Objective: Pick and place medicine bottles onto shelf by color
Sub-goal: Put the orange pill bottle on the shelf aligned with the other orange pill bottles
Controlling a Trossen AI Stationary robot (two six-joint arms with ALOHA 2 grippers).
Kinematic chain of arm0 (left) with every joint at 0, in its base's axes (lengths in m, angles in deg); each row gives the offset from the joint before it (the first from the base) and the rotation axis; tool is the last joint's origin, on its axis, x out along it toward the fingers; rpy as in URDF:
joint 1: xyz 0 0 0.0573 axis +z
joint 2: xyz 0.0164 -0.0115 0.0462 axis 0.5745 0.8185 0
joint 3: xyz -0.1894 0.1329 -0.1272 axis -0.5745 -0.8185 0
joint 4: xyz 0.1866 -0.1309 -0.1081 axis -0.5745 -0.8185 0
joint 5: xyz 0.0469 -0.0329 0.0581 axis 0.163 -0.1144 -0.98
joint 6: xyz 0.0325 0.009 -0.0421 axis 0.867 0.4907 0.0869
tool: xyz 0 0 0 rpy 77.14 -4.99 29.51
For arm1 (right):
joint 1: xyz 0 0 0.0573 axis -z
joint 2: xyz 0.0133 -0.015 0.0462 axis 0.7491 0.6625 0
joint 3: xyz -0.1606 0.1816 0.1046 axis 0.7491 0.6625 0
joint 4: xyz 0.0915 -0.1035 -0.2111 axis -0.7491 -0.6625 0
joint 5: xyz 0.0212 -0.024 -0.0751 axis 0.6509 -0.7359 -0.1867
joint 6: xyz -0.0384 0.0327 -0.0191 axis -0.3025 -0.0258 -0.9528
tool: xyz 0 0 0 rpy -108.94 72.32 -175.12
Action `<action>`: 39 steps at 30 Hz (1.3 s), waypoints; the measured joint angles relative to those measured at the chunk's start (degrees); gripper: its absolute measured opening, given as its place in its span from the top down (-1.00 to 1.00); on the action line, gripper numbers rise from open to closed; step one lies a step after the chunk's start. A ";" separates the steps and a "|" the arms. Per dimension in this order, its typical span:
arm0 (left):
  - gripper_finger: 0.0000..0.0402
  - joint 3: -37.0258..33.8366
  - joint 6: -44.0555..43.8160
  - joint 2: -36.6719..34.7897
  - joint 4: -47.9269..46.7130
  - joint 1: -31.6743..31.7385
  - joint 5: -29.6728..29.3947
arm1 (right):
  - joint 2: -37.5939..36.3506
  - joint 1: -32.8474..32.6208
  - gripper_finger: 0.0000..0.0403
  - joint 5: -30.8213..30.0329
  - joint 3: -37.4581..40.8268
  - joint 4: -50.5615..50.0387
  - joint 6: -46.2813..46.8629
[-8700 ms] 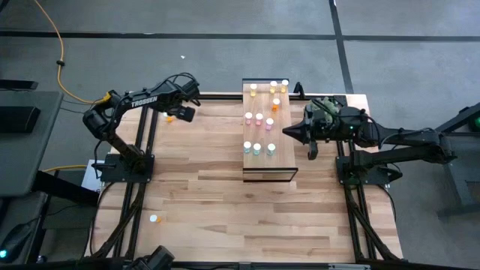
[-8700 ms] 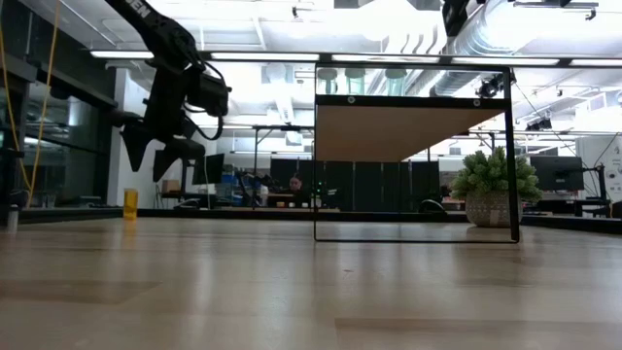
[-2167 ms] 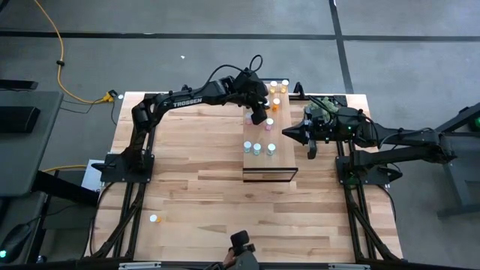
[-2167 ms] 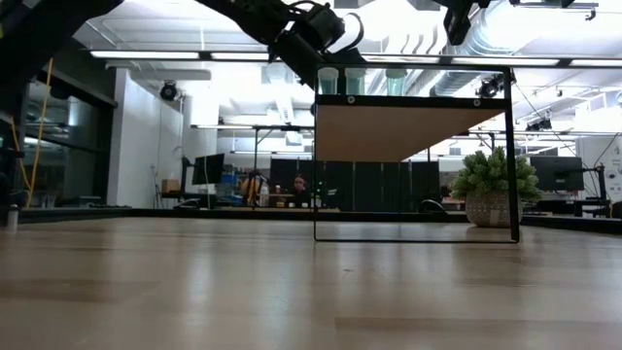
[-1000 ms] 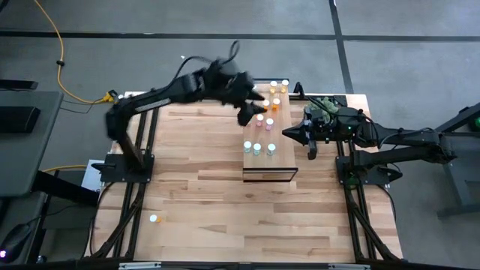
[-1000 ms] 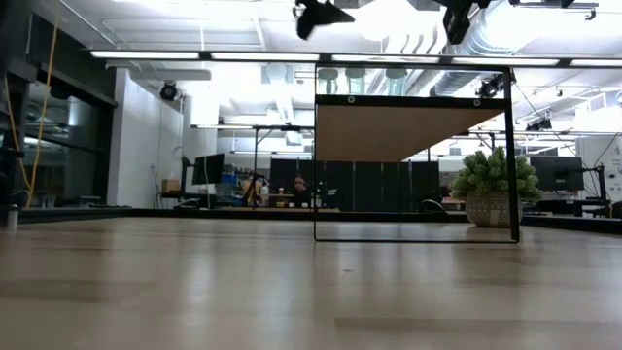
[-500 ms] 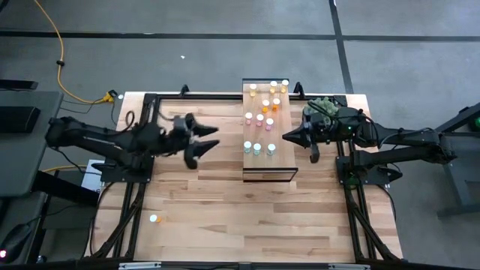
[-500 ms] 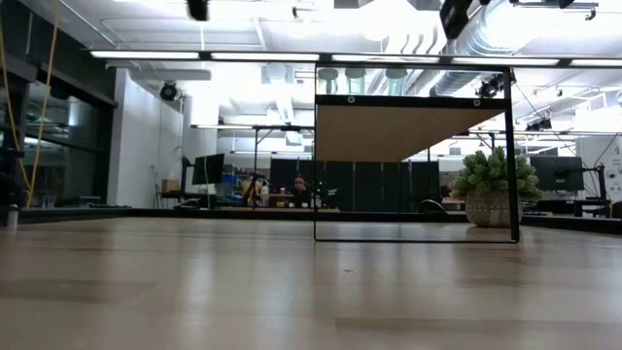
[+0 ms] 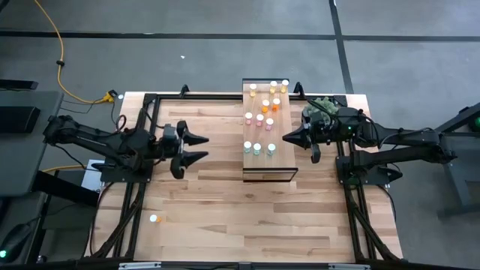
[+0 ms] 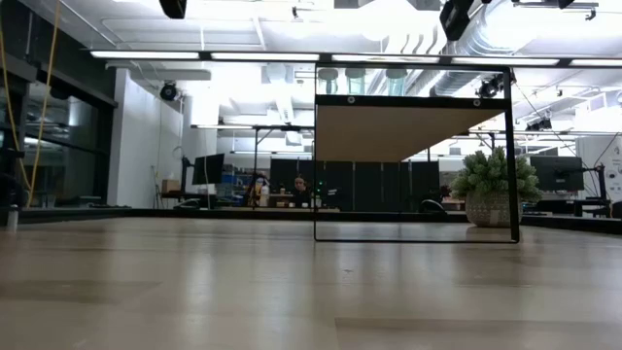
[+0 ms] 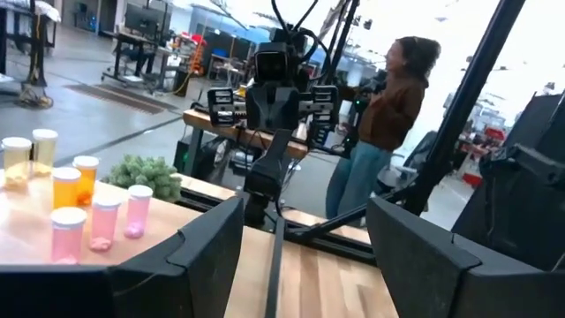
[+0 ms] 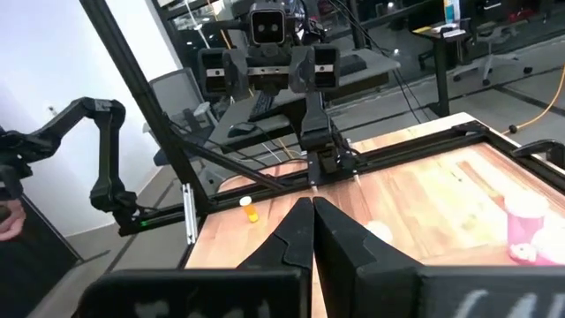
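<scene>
1. High view: your left gripper (image 9: 196,148) hangs spread and empty over the table's left side, well apart from the shelf (image 9: 268,169). The medicine bottles (image 9: 259,118) stand on it, grouped by colour.
2. Left wrist view: the bottles look light and tippy; take one around the body, below the cap.
3. Right wrist view: your right gripper (image 12: 312,210) is clenched on nothing; one orange bottle (image 12: 252,212) stands on the table.

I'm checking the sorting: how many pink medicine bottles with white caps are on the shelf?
3, all mid-shelf in a row: left pink bottle, middle pink bottle, right pink bottle on the light-wood shelf. None looks hidden.
</scene>
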 joint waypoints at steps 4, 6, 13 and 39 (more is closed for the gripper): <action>-0.14 0.00 -4.39 -0.01 0.30 0.00 0.64 | 0.00 0.00 1.00 -0.96 0.00 0.02 -0.04; -0.14 0.10 -6.60 -0.03 0.34 0.17 0.80 | 0.00 0.00 1.00 -1.33 0.00 0.22 0.13; -0.14 14.74 -10.81 2.61 -42.41 -1.03 5.43 | 0.00 0.00 1.00 -1.46 0.00 2.28 0.89; -0.09 12.44 -51.59 28.27 -71.94 -53.13 13.97 | -0.02 0.00 1.00 -1.51 0.02 -1.44 -0.20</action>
